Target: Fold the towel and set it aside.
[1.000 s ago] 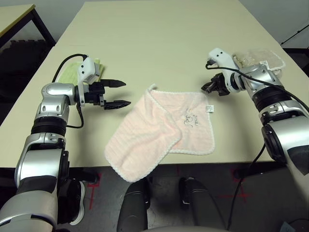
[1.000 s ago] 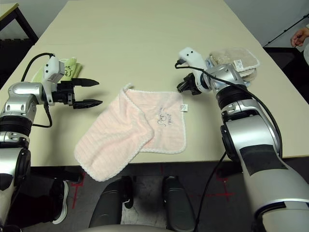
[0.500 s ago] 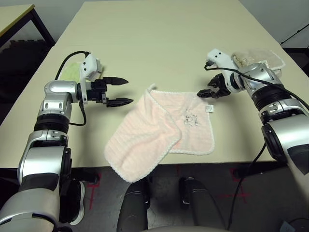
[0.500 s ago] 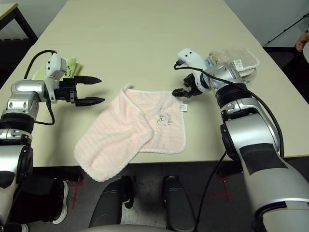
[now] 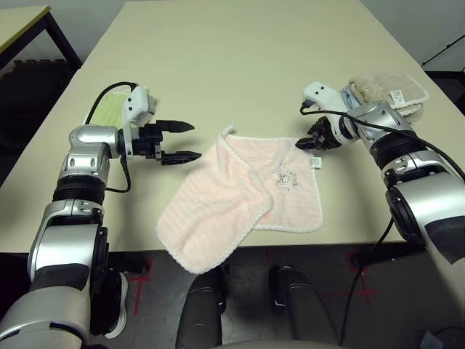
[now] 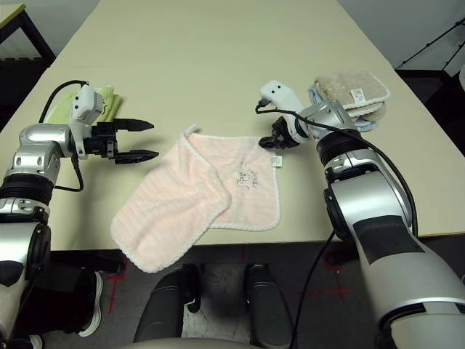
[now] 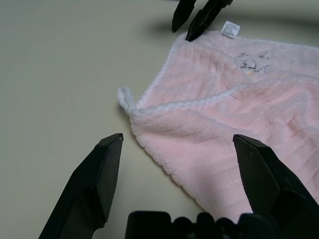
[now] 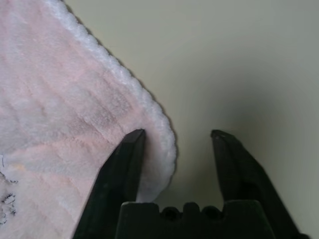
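At the towel [image 5: 251, 196] corner, the right gripper [image 8: 174, 137] stands part-open astride its edging.

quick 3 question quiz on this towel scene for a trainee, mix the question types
1. True or false: the pink towel lies flat in a single layer.
2. Which corner is the right gripper at? A) the far corner near the white tag B) the corner hanging over the table edge
3. Fill in: the left gripper hovers with its fingers ____.

Key: 1 false, part of it is folded over itself. 2 A, its open fingers straddle the scalloped edge there. 3 open, nothing between them.
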Controlling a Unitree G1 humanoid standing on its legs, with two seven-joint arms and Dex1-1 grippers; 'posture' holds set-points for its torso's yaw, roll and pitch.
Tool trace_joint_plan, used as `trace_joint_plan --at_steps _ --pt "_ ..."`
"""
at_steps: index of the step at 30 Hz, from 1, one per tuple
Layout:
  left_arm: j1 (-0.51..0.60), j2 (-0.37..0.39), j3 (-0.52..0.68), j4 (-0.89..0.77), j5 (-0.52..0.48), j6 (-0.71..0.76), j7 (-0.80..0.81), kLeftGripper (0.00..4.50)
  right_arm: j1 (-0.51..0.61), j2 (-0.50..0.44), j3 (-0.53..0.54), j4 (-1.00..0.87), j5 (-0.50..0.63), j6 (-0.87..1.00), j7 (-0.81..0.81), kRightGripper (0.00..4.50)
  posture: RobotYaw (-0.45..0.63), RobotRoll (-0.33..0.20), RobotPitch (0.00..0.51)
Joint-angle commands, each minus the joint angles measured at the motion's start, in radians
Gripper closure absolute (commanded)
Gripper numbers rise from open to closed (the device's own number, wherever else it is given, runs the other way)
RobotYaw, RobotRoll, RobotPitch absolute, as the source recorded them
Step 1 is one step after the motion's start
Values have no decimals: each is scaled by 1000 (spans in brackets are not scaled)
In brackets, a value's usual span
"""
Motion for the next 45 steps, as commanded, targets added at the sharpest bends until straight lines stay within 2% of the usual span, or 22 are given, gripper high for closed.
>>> trace_joint_plan --at_steps 1,4,5,8,11,18,23,28,38,40,45 --pt "14 9 -5 -13 -4 8 -5 0 3 7 11 16 -6 7 18 3217 44 0 199" --pt "13 11 -5 -10 -2 8 -5 0 -3 2 1 12 0 13 18 4371 39 0 195" --pt "13 11 -5 -9 -2 8 -6 0 -5 -2 -6 9 4 15 16 4444 38 0 195" --pt "12 12 -6 -6 -1 7 -6 0 -15 -15 -40 -5 28 27 4 4444 35 0 193" --pt "12 12 -4 -4 -2 9 -5 0 -13 -21 -119 -48 101 -16 -12 4444 30 0 190" --pt "10 -14 18 -14 -20 53 61 0 81 -6 -300 -169 248 -516 -120 4444 28 0 183" --pt "-20 -61 41 -27 -52 101 129 0 82 10 -343 -183 289 -759 -156 4444 32 0 174" --pt "-64 -111 54 -2 -62 100 191 0 -6 18 -333 -168 291 -947 -153 4444 28 0 165" --pt "-99 -146 62 5 -76 119 216 0 -354 -24 -397 -14 297 -1165 -334 4444 22 0 164" --pt "-97 -152 62 -8 -82 128 219 0 -375 -26 -400 7 298 -1179 -335 4444 24 0 165" --pt "-98 -167 79 -26 -108 156 245 0 -343 -3 -385 25 299 -1165 -290 4444 27 0 164"
